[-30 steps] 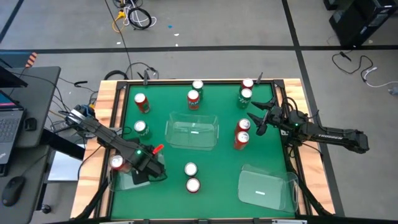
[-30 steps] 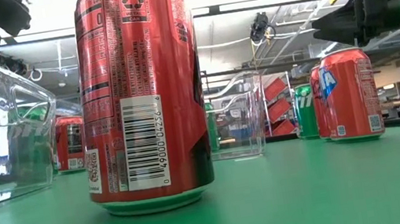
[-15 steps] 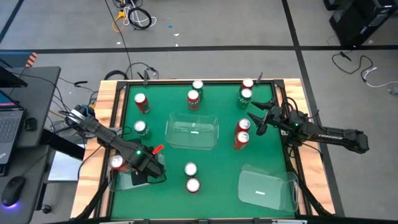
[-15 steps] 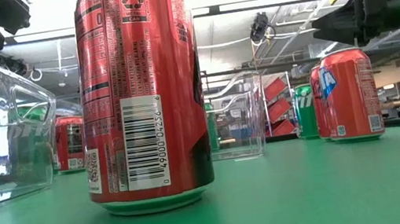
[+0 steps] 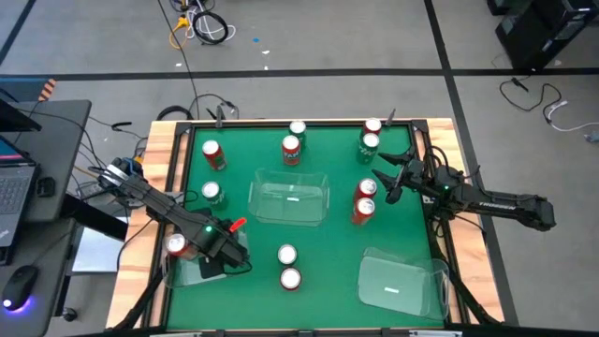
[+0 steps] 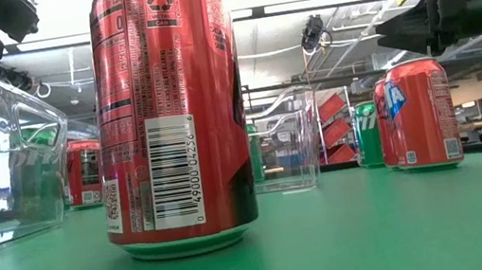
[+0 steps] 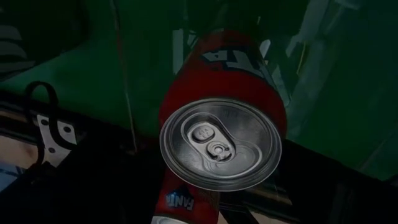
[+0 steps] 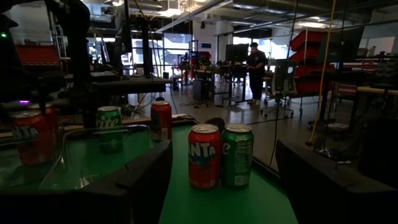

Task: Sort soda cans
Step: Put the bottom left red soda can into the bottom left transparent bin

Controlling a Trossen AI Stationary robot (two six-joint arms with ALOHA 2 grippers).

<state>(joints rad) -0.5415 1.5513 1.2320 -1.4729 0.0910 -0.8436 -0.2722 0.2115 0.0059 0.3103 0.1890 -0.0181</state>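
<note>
Red and green soda cans are standing upright on the green mat. In the high view, one red can (image 5: 212, 155) is standing at the upper left, with a green can (image 5: 211, 193) below it. Two red cans (image 5: 363, 199) are touching at the right. Two more (image 5: 288, 266) are standing close together near the bottom middle.

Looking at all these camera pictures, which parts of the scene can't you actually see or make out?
- Left tool: in the high view the arm covers it; whether it holds the red can is unclear.
- Low view: the near can blocks the table's middle, its top cut off.
- Left bin: mostly under the arm.
- Person in the right wrist view: too small for detail.
</note>
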